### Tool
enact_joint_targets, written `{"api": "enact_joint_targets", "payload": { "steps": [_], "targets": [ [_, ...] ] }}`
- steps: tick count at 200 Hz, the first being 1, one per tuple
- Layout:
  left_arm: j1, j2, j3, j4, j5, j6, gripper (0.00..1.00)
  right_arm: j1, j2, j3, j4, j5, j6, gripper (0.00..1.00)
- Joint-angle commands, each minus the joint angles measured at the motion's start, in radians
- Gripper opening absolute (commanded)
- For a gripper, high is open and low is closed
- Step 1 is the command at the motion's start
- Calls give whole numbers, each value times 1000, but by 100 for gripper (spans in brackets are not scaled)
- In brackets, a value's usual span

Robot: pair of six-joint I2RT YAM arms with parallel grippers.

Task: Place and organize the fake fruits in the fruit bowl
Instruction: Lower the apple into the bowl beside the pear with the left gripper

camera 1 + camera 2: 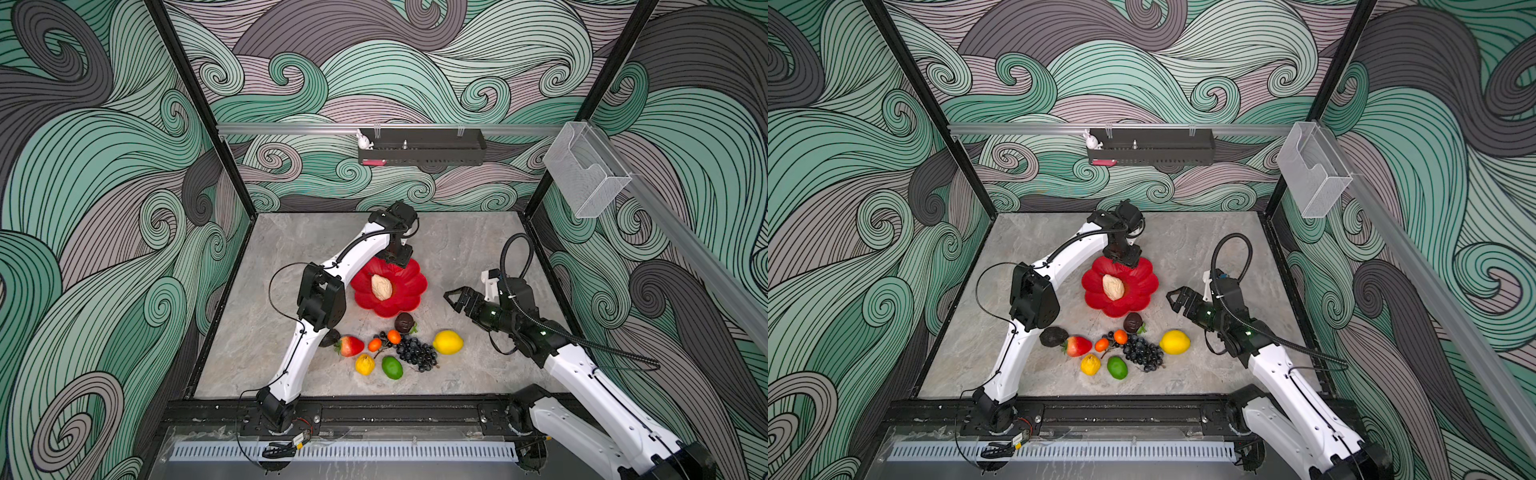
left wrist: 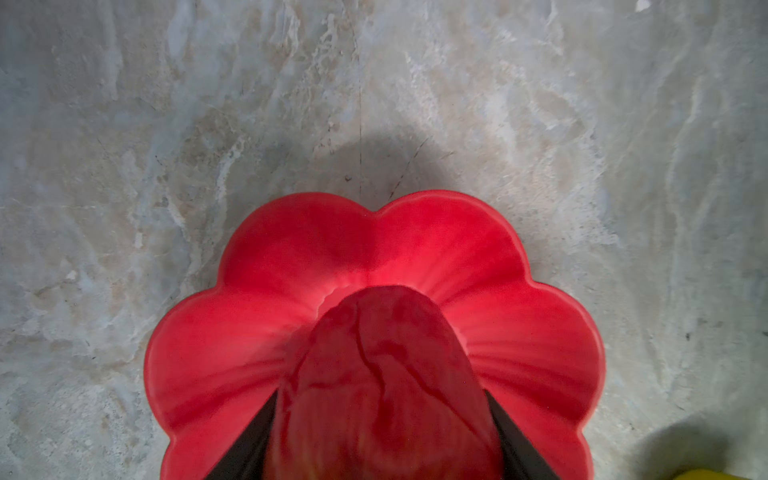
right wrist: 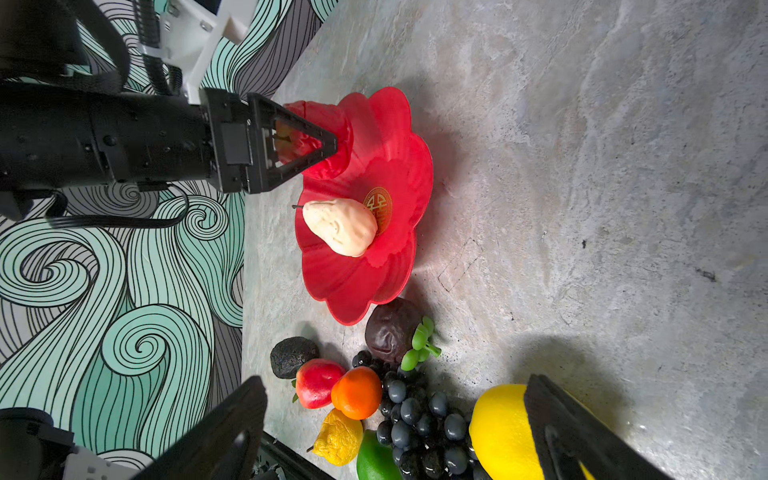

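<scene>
Right wrist view: a red fruit (image 3: 336, 124) is seen gripped between the left fingers (image 3: 328, 145). It is held over a far petal of the fruit bowl (image 3: 399, 108), close to the scalloped rim rather than the centre. Whether it touches the dish cannot be told. A cream pear (image 3: 340, 226) is lying in the middle of the bowl, partly over the gold emblem.

In both top views the right fingers (image 1: 455, 297) are spread wide and empty. They are poised well above the table beside the bowl, near the lemon (image 1: 448, 342). The other fake fruits, among them the grape bunch (image 1: 417, 353) and the lime (image 1: 392, 367), are clustered on the table (image 1: 457, 249) just in front of the bowl.

Several failures are judged possible:

- **Red fruit:** if released on the sloping petal, it could roll over the low rim onto the table, or inward against the pear, knocking it aside.
- **Bowl:** if the rim is pressed down, the shallow dish could tip or slide.
- **Lemon:** its smooth, rounded skin could squirt out of a pinch placed off-centre, and the neighbouring grapes could be snagged.
</scene>
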Motion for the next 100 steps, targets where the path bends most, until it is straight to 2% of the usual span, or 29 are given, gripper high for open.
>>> {"api": "enact_joint_targets", "payload": {
  "steps": [1,100],
  "targets": [
    [15,28,37,-80,-32,-14,57,9,-12,-13,1,19,-9,97],
    [43,110,36,-78,-62,-25,60,15,-3,-24,15,22,-6,97]
  ]
}}
